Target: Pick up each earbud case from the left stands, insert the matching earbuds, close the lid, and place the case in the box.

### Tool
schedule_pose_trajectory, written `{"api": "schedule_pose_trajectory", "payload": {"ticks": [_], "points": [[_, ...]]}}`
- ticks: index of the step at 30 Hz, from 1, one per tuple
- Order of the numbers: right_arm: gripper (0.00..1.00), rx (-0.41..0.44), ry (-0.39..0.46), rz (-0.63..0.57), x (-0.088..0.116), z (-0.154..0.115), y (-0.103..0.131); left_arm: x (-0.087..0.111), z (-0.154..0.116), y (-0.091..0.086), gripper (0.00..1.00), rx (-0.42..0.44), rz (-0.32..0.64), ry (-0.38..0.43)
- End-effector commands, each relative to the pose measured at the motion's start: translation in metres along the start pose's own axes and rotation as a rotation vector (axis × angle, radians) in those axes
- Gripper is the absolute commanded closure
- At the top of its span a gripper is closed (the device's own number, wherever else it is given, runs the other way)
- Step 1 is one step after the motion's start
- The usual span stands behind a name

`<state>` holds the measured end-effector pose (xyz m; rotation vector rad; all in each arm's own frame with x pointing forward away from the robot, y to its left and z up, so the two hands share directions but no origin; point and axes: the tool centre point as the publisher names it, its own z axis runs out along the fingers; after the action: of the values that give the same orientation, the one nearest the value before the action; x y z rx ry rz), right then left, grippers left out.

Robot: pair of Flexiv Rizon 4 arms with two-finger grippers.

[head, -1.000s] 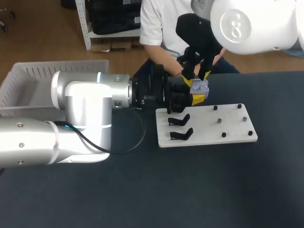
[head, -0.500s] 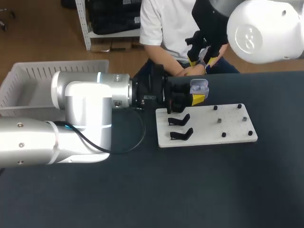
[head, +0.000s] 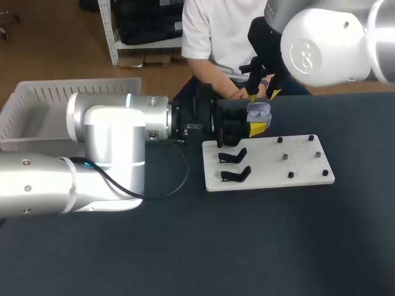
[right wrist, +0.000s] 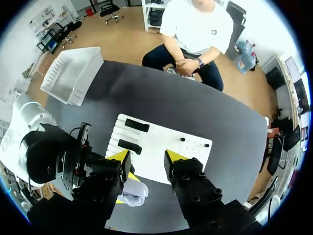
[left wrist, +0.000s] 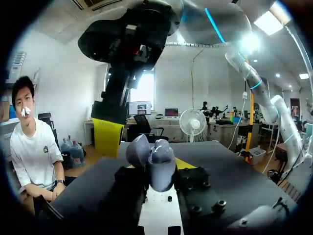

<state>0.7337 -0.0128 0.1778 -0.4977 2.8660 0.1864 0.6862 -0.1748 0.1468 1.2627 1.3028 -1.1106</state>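
Note:
A lavender earbud case [head: 259,111] with its lid up is held just over the far edge of the white board [head: 271,165]. My left gripper [head: 255,124] is shut on the case from the left. The left wrist view shows the open case [left wrist: 154,161] between its own fingers. My right gripper [head: 261,94] hangs open a little above the case, with nothing between its yellow tips. In the right wrist view that gripper [right wrist: 146,157] looks down on the case [right wrist: 135,192] and the board [right wrist: 161,147]. Two black stands [head: 234,155] [head: 237,174] on the board's left side are bare.
A white basket [head: 37,111] stands at the table's far left. Several small pegs [head: 285,156] dot the right half of the board. A person sits beyond the far edge with hands off the table. Dark tabletop [head: 259,246] stretches in front.
My right gripper moved off the case toward the far edge, then came partway back, ending a little lower. The left arm and the case have stayed put.

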Motion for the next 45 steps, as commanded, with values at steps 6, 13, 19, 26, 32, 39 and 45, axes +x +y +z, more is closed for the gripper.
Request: {"api": "schedule_pose_trajectory", "payload": {"ticks": [6, 13, 19, 26, 32, 39, 45], "points": [[0.56, -0.011, 0.003, 0.017, 0.021, -0.007, 0.001, 0.001, 0.000, -0.001, 1.00, -0.006, 0.004, -0.007], [0.55, -0.024, -0.005, 0.027, 0.028, -0.009, 0.004, 0.001, 0.000, -0.001, 1.00, -0.006, 0.004, -0.007], [0.51, -0.029, -0.072, 0.087, 0.026, -0.023, -0.007, 0.001, 0.000, -0.001, 1.00, -0.006, 0.004, -0.007], [0.36, -0.070, -0.200, 0.254, 0.052, -0.061, -0.044, 0.001, 0.000, -0.001, 1.00, -0.006, 0.004, -0.007], [0.16, -0.079, -0.242, 0.369, 0.088, -0.070, -0.065, -0.016, -0.034, 0.014, 1.00, -0.036, 0.049, -0.031], [0.13, -0.111, -0.202, 0.472, 0.122, -0.056, -0.074, -0.028, -0.126, 0.044, 1.00, -0.192, 0.121, 0.055], [0.07, -0.118, -0.199, 0.506, 0.131, -0.052, -0.074, -0.020, -0.210, 0.071, 1.00, -0.347, 0.141, 0.156]]}}
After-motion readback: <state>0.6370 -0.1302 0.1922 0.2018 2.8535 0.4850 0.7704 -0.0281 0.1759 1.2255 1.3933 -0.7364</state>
